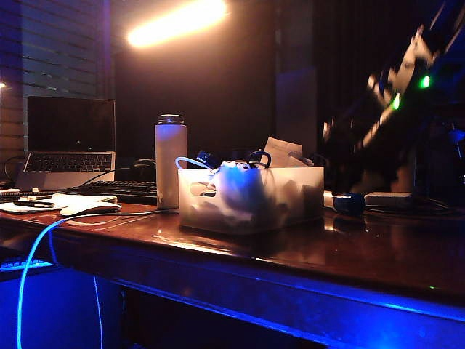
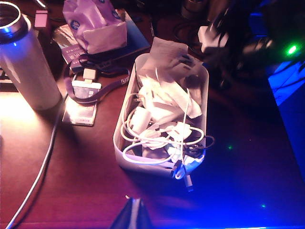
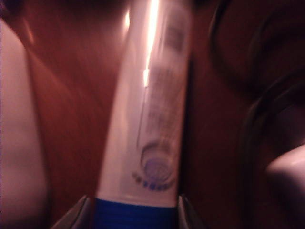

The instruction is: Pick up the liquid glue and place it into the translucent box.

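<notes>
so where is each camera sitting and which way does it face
Exterior view: low at the table edge, looking level across at the translucent box, white flask and liquid glue; the right arm shows blurred above.
Left wrist view: high, looking down into the cluttered box; only the left tool tip shows.
Right wrist view: close over the glue, lying between the right tool fingers.
Shared: exterior and left wrist views both show box and flask.

We see the liquid glue (image 3: 147, 124) lying flat on the dark wooden table, a pale tube with a blue cap, its cap end between the right gripper's (image 3: 136, 212) fingertips. The translucent box (image 1: 251, 198), frosted and crammed with cables and paper, stands just beside it.
</notes>
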Robot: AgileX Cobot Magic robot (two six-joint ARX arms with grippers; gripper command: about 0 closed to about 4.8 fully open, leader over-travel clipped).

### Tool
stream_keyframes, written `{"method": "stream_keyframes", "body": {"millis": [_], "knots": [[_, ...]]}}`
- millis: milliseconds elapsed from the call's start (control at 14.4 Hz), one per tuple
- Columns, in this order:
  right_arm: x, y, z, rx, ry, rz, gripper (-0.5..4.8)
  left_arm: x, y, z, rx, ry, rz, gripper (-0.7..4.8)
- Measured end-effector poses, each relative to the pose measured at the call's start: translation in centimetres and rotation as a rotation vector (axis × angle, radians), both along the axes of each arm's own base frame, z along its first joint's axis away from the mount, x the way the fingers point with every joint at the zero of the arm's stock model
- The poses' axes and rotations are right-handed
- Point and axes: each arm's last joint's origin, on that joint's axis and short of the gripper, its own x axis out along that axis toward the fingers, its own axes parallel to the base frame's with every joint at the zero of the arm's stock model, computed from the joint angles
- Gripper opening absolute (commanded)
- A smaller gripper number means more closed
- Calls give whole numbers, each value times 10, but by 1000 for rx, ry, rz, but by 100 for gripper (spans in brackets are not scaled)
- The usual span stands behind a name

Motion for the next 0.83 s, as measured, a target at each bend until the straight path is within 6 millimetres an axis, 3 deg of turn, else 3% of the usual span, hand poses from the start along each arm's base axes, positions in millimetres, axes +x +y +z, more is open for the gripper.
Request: {"method": "stream_keyframes", "body": {"millis": [208,278,347,834], "knots": [[-5,-1,25,4,-62,-2,247,0,0,0,1,4,0,-5],[-8,-1,34,6,-83,-2,303,0,0,0,1,4,0,-5],[-9,-1,40,7,-101,-2,325,0,0,0,1,4,-1,-5],[3,0,0,5,-32,-1,329,0,0,-1,3,12,-1,-5]]}}
